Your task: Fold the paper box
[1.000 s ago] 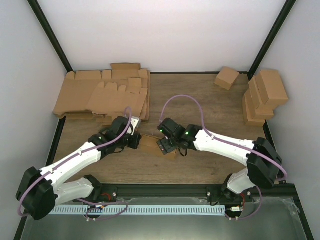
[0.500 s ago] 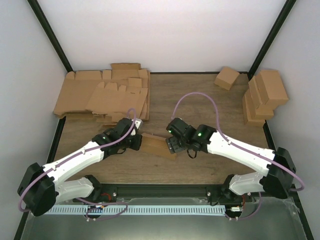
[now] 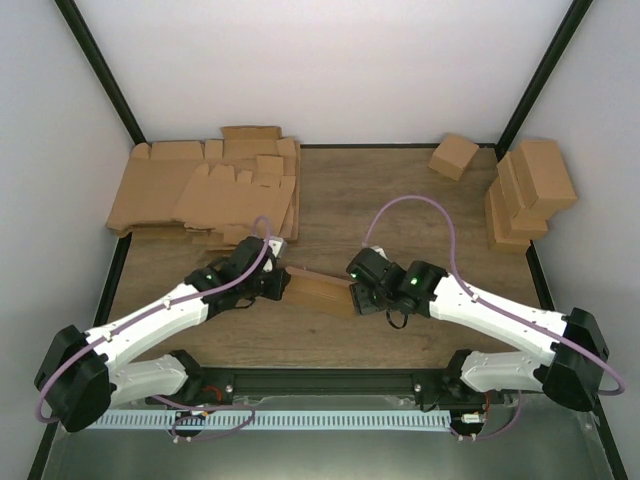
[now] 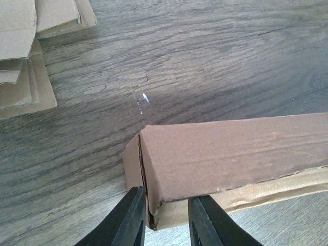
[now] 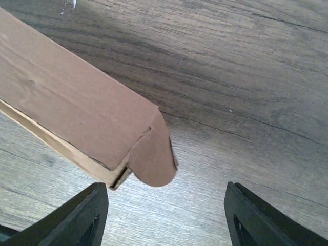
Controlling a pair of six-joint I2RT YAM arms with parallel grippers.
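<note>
A brown paper box [image 3: 320, 291] lies folded into a long shape on the wooden table between my two arms. My left gripper [image 3: 275, 283] is part open at the box's left end; the left wrist view shows its fingers [image 4: 128, 223] apart around the end corner of the box [image 4: 230, 154]. My right gripper [image 3: 366, 295] is open and empty just off the box's right end. In the right wrist view the box [image 5: 77, 110] ends in a rounded flap [image 5: 154, 159] hanging between the wide-apart fingers [image 5: 82, 218].
A pile of flat cardboard blanks [image 3: 210, 190] lies at the back left, and its edge shows in the left wrist view [image 4: 25, 51]. Folded boxes [image 3: 528, 190] are stacked at the back right, with one loose box [image 3: 453, 155] near the back edge.
My right gripper has closed a little and moved to the right. The box is now less hidden between the arms. My left gripper has opened a little.
</note>
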